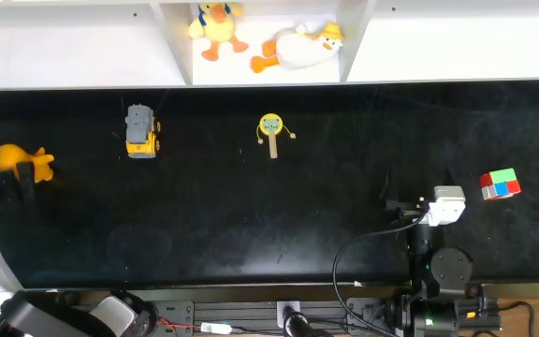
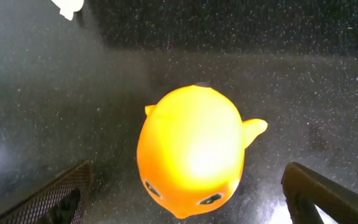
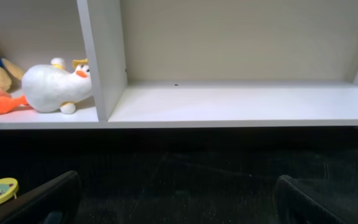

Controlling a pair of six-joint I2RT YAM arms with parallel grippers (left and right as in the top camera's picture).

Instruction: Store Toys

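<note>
Left wrist view looks down at a slant on the left hand [image 2: 186,180], its two fingers spread wide with the orange toy [image 2: 191,149] still below and ahead of the gap – neither finger touches it yet. The toy is rounded and lies on the counter [image 1: 251,215] at the far left. Its eyed end faces the camera and a small fin juts out to one side, so its length appears to run across the line along which the fingers would close. A slanting descent and squeeze should catch it on its narrower sides. The left arm is plainly the one for this toy; the right hand [image 3: 179,186] is well apart on the other side of the counter, its fingers also spread with nothing between them, facing the shelf.

Farther out on the black, speckled counter stand a yellow truck [image 1: 141,131] and a small round paddle toy [image 1: 270,131], with a coloured cube [image 1: 500,184] off to the right. Beyond them runs the white shelf [image 1: 251,82] – its middle bay already holds a yellow duck [image 1: 217,26] and a white duck [image 1: 298,49].
</note>
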